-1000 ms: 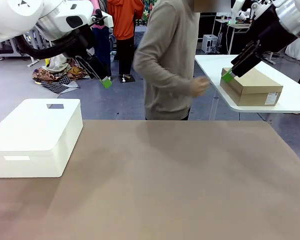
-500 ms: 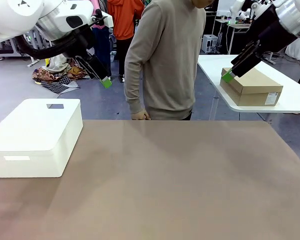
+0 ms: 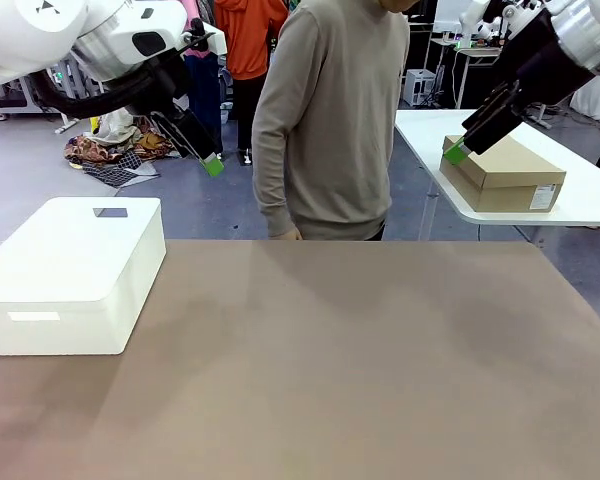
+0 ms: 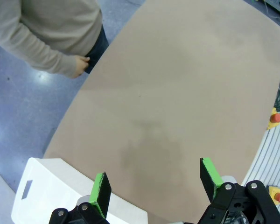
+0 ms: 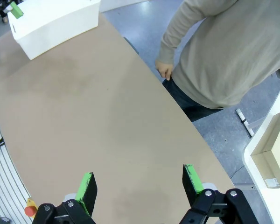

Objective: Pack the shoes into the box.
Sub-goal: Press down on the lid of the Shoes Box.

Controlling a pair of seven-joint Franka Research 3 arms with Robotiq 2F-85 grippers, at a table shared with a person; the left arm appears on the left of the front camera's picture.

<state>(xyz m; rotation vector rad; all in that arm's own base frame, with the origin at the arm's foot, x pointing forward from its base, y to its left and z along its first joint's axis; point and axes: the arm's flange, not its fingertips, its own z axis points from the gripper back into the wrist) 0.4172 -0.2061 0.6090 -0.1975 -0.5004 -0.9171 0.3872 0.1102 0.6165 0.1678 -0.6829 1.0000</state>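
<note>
Grippers (image 4: 153, 185) (image 5: 138, 184) two, white box (image 3: 75, 270) one

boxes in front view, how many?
2. White box on the near table's left side; cardboard box on the white table behind, at right. Others may be hidden.

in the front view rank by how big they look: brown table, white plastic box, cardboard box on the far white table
1. brown table
2. white plastic box
3. cardboard box, though it sits farther from the camera, so its true size against the white box is unsure.
</note>
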